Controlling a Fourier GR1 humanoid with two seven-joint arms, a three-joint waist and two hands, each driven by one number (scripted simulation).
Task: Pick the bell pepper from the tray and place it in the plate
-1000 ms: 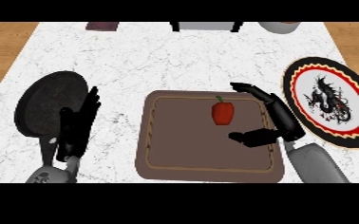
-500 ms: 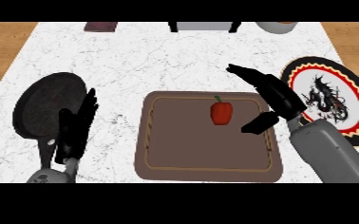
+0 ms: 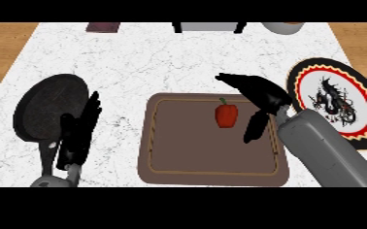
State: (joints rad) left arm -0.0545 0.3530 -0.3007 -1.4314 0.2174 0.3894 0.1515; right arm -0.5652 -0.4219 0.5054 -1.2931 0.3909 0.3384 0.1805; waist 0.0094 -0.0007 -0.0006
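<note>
White marble counter (image 3: 165,63) fills most of the frame, w/ wood showing at both upper corners. Far left: black pan (image 3: 49,106), handle running down to the lower left edge. Left hand (image 3: 80,135) lies just right of the pan, partly over its rim and handle, fingers straight and together, holding nothing. Top edge, left to right: dark red item (image 3: 105,27), grey box (image 3: 208,26), grey round vessel (image 3: 282,27), all cut off by the frame. Center: brown tray (image 3: 165,160) w/ raised rim. Pepper (image 3: 226,115), red w/ green stem, sits in the tray's upper right part, upright. Right hand (image 3: 264,99) is over the tray's upper right corner, just right of the pepper; fingers reach up-left past it, thumb hangs down beside it, spread apart, not closed on it. Contact w/ pepper: can't tell. Far right: plate (image 3: 331,102), red-yellow-black rim, dark dragon motif on white center, partly hidden by the right forearm.
</note>
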